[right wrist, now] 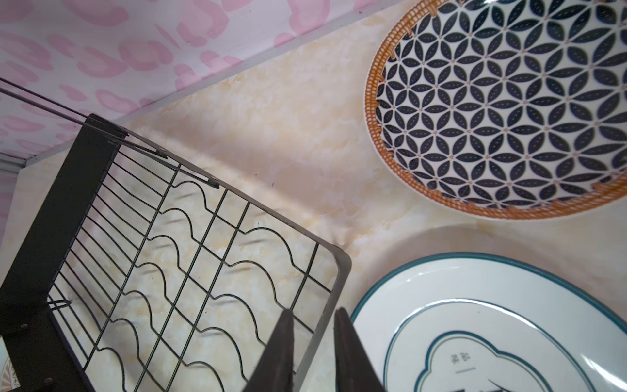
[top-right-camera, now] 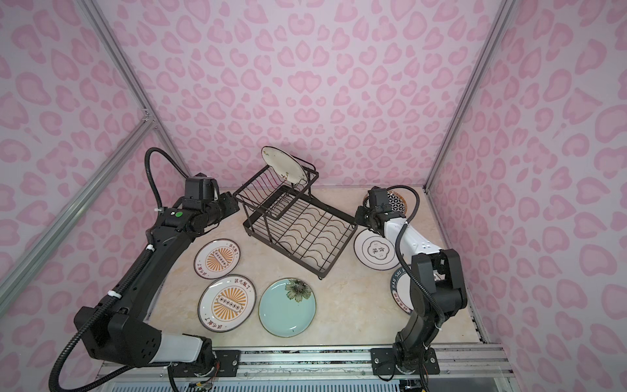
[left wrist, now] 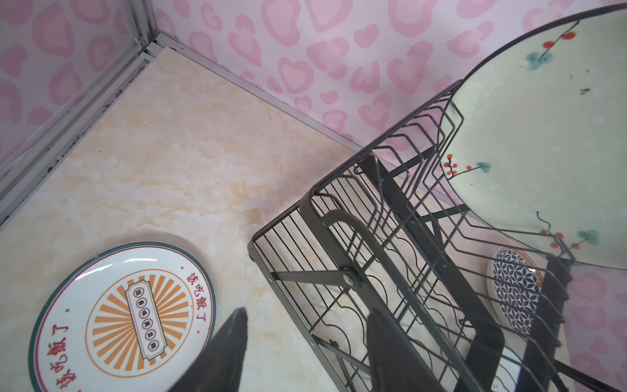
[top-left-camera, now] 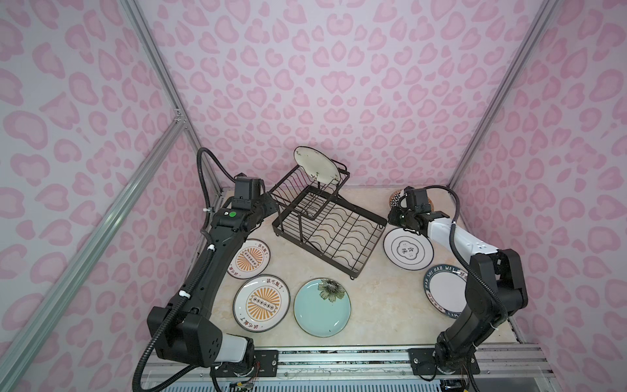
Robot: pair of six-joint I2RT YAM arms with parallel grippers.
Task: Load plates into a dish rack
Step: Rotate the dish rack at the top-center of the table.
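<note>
The black wire dish rack (top-left-camera: pixel 369 249) stands skewed mid-table. A cream sprigged plate (top-left-camera: pixel 316 164) leans upright in its raised basket. Flat on the table lie two orange sunburst plates (top-left-camera: pixel 248 258) (top-left-camera: pixel 261 303), a pale teal flowered plate (top-left-camera: pixel 321 307), a cloud-outline plate (top-left-camera: pixel 408 248) and a teal-lettered plate (top-left-camera: pixel 442 290). The geometric plate (right wrist: pixel 502 101) lies at the back right. My left gripper (left wrist: pixel 307 312) is part open at the rack's left corner, its fingers either side of the frame. My right gripper (right wrist: pixel 314 310) is open a little, and the tray's rim (right wrist: pixel 342 281) runs below its fingers.
Pink patterned walls with metal posts close in the back and both sides of the marble table (top-left-camera: pixel 380 305). My right arm (top-left-camera: pixel 488 288) covers part of the teal-lettered plate. The arm bases sit on a rail (top-left-camera: pixel 339 359) along the front edge.
</note>
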